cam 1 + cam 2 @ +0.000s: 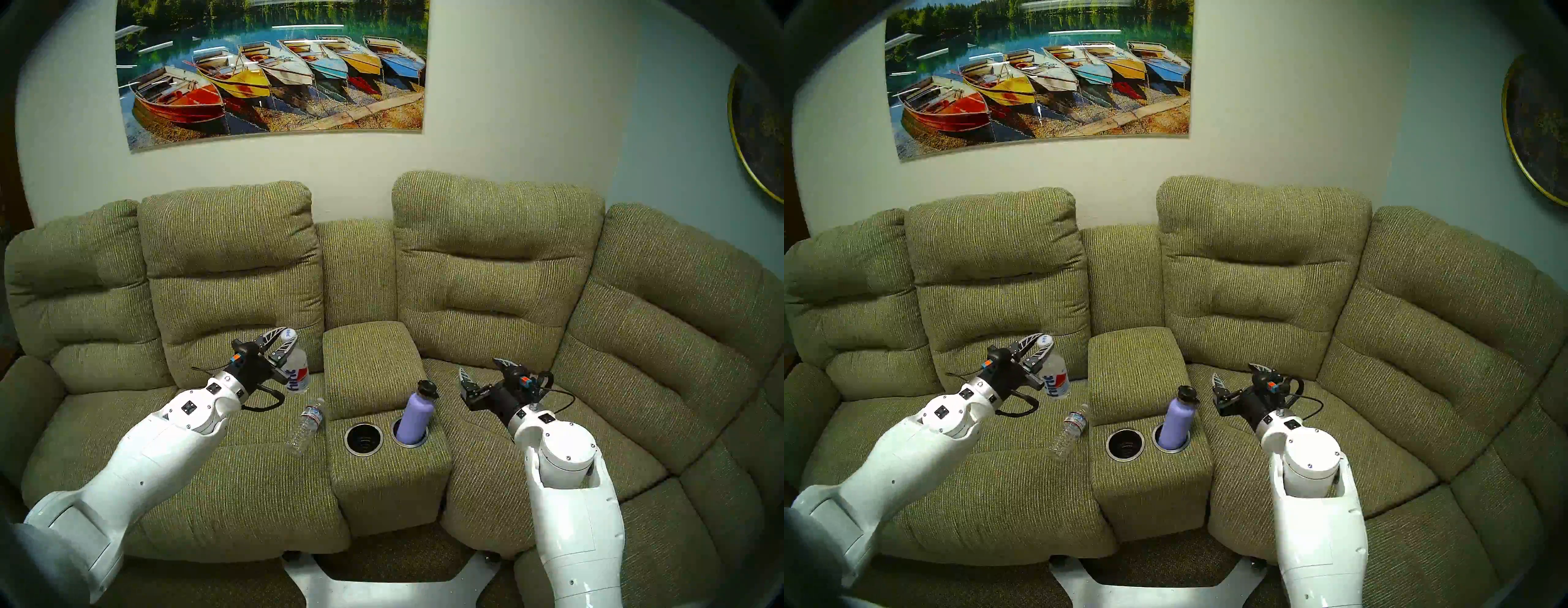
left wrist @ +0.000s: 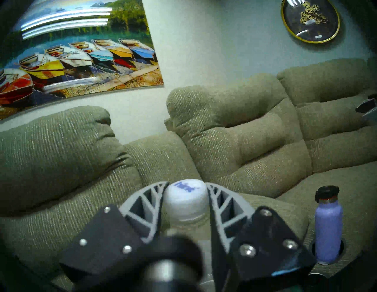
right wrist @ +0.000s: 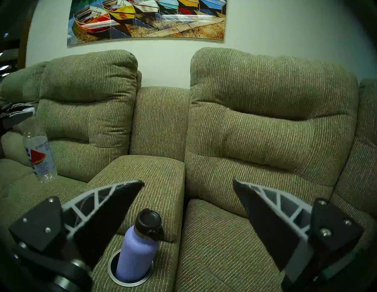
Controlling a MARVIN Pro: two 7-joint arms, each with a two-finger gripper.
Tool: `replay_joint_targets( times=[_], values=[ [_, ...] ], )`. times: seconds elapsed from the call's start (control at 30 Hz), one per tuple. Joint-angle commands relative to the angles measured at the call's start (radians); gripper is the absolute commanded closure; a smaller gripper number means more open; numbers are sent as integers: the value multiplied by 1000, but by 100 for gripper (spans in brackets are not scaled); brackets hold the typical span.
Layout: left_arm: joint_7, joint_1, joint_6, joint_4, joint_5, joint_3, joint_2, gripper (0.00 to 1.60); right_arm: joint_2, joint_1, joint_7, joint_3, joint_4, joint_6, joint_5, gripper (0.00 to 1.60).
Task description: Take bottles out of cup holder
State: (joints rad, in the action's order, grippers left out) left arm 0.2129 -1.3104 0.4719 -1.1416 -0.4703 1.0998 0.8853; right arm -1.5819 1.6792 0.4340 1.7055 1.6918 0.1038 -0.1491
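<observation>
Your left gripper [image 1: 283, 342] clamps the white cap of the clear plastic "hint" bottle [image 1: 297, 373]. Your right gripper [image 1: 483, 370] stands wide, beside the lavender metal bottle [image 1: 416, 414] seated in the silver-rimmed black cup holder [image 1: 410, 441].

You can't see the lavender bottle's [image 1: 416, 417] base, sunk inside the cup holder [image 1: 410, 441] well. The left gripper [image 2: 186, 195] hides the hint bottle's [image 2: 184, 198] body in its wrist view.

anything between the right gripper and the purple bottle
Nothing. In the right wrist view, only bare green couch fabric lies between the open right gripper and the lavender bottle, which stands in the cup holder.
</observation>
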Motion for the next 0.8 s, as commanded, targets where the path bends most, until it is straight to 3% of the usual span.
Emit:
replay_joint_targets(
  times=[0.0, 0.17, 0.27, 0.4, 0.57, 0.67, 0.77],
  values=[
    [-122, -82, -78, -86, 99, 61, -3, 160, 1, -7, 0, 0, 26, -3, 1, 0],
    [-210, -84, -90, -37, 239, 81, 61, 160, 1, -7, 0, 0, 27, -3, 1, 0],
    [-234, -77, -101, -3, 240, 86, 94, 160, 1, -6, 0, 0, 27, -2, 0, 0],
    [-330, -46, -61, 73, 279, 56, 140, 160, 1, -6, 0, 0, 28, -2, 0, 0],
    [-349, -8, -38, 157, 298, 40, 183, 160, 1, -7, 0, 0, 27, -3, 0, 0],
    [-367, 43, -29, 255, 324, 22, 228, 160, 1, -7, 0, 0, 26, -3, 0, 0],
    [-368, 55, -36, 282, 334, 24, 247, 160, 1, -7, 0, 0, 26, -3, 1, 0]
  ],
)
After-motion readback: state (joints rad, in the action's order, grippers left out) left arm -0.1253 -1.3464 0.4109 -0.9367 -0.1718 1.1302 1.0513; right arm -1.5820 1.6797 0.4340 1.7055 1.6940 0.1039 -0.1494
